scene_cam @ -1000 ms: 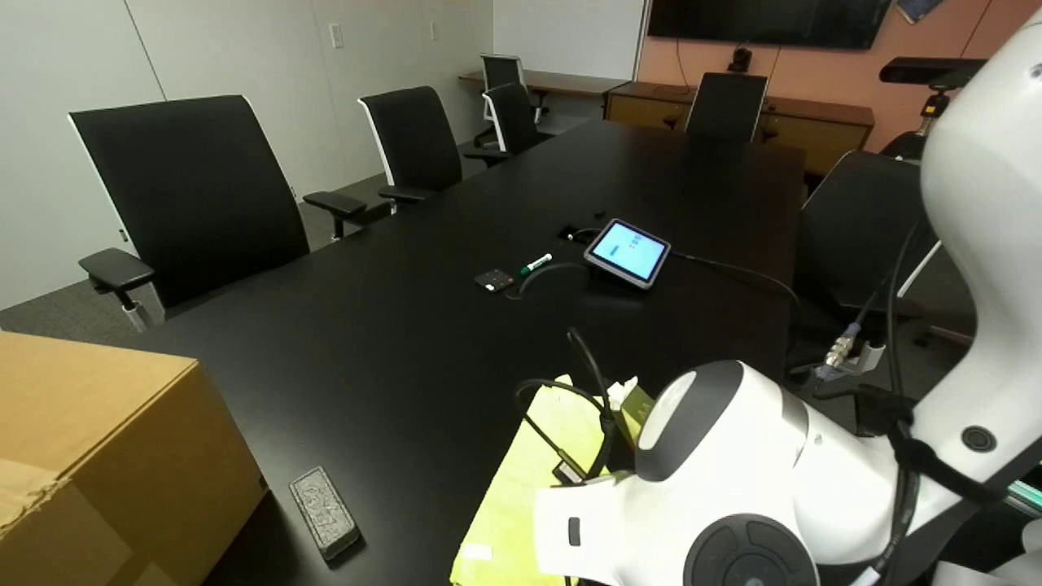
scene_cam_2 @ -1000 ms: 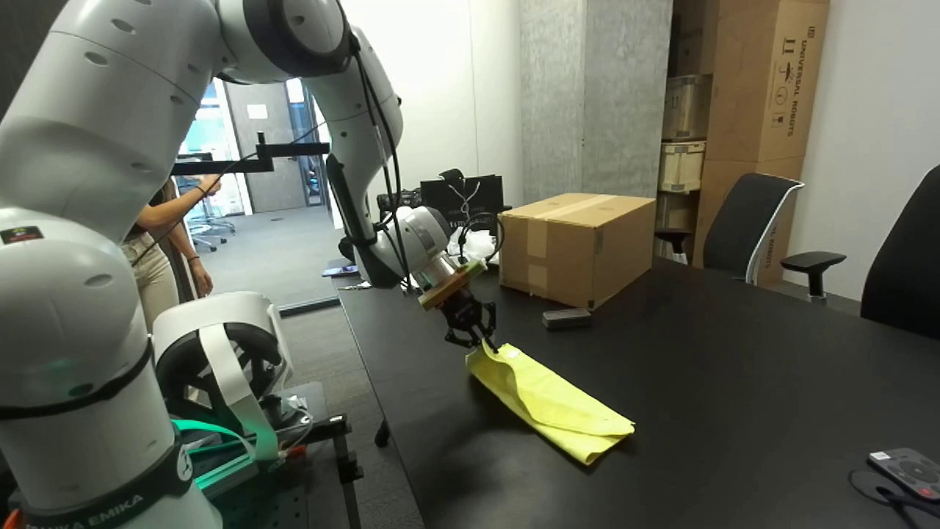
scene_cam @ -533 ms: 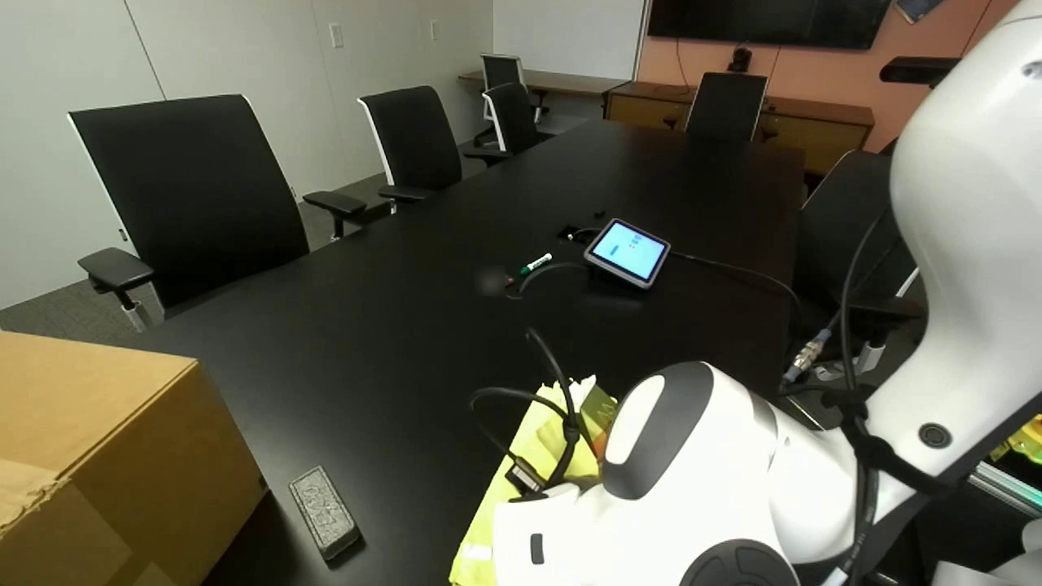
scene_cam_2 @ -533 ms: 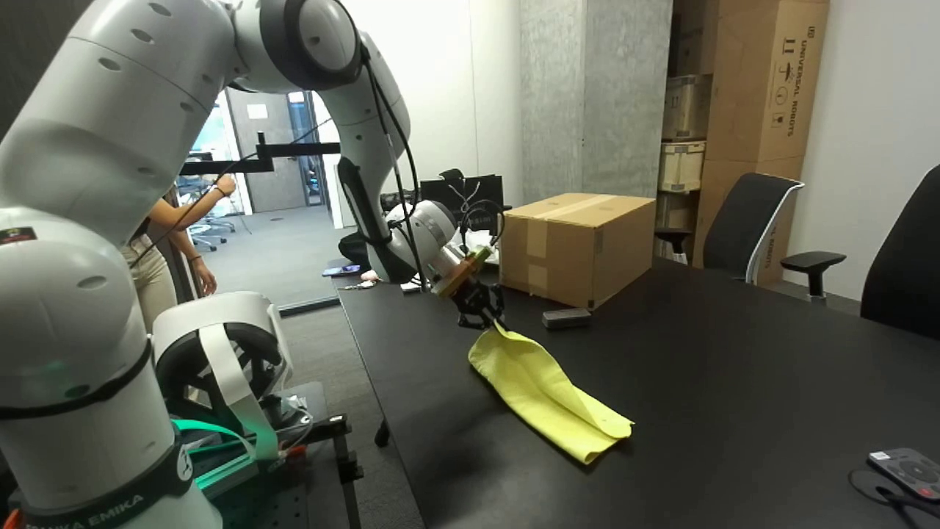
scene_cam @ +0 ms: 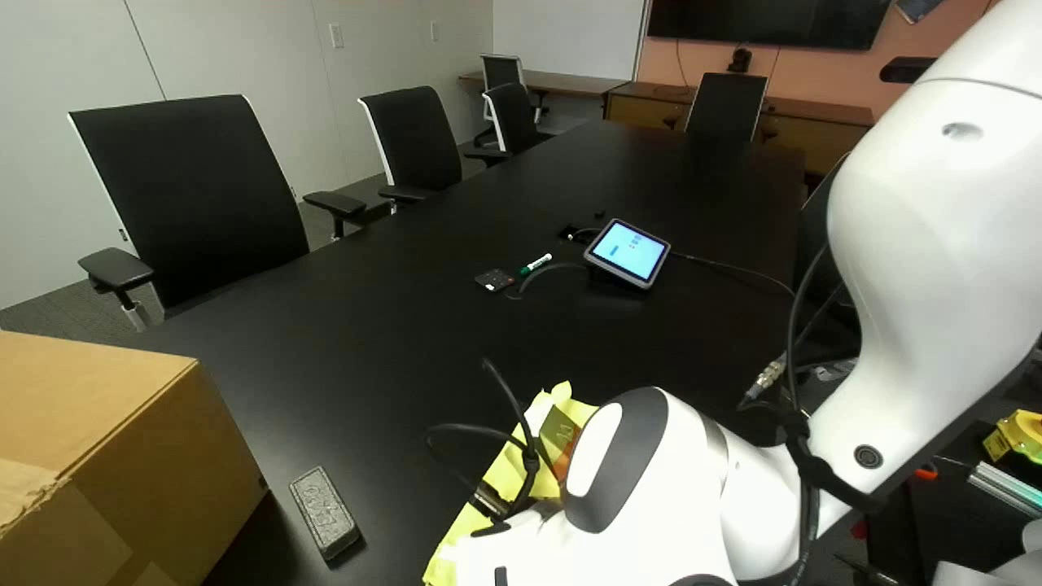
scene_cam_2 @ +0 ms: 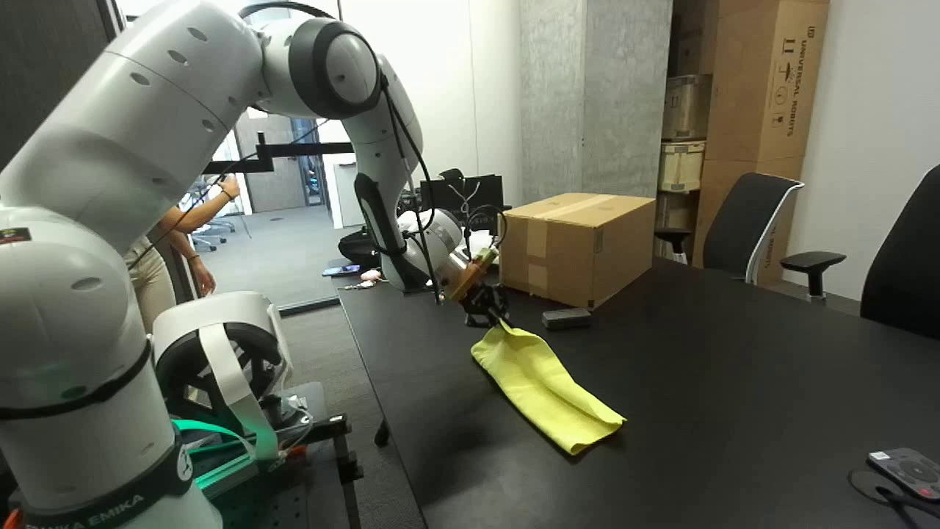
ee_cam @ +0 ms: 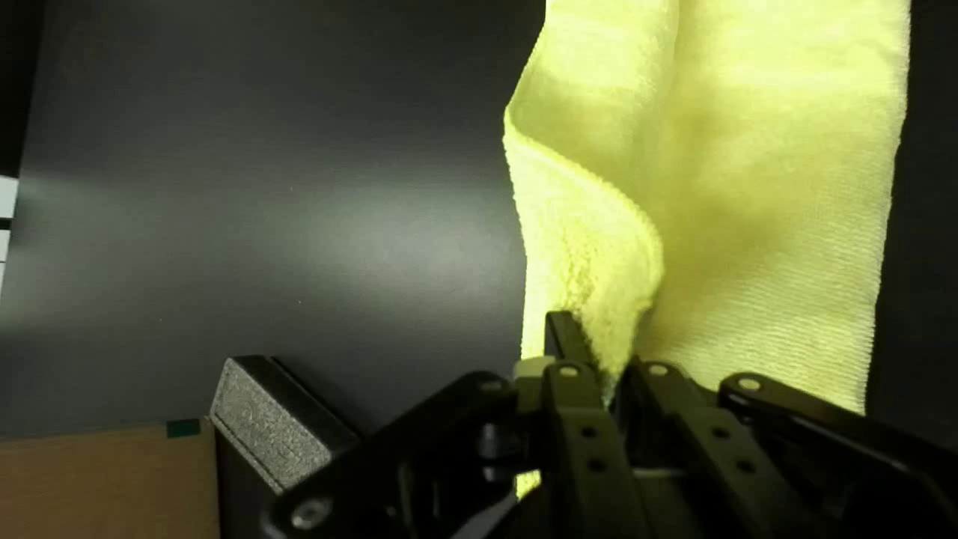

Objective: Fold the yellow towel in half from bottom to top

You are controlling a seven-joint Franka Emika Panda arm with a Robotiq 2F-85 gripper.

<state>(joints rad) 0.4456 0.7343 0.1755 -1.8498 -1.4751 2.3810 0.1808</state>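
The yellow towel [scene_cam_2: 547, 386] lies as a long strip on the dark table in an exterior view. Its far corner is pulled up to my gripper [scene_cam_2: 502, 322], and the upper layer bulges off the layer beneath. In the wrist view the towel [ee_cam: 778, 224] runs up the right half, with one edge curling up and narrowing into a pinch. There my gripper [ee_cam: 610, 367] is shut on that bunched edge; one finger [ee_cam: 565, 337] shows beside the cloth, while the other finger's tip is hidden. The arm covers much of the towel [scene_cam: 509, 472] in an exterior view.
A tan cardboard box [scene_cam_2: 573, 246] stands behind the gripper, with a grey eraser-like block [scene_cam_2: 566, 318] close by. The block [ee_cam: 277, 427] also shows left of the jaws in the wrist view. A tablet [scene_cam: 628, 252], a marker [scene_cam: 536, 264] and a remote [scene_cam_2: 907, 470] lie farther along the table.
My gripper has moved toward the box, drawing the held towel edge along with it. The towel's near end has slid slightly the same way.
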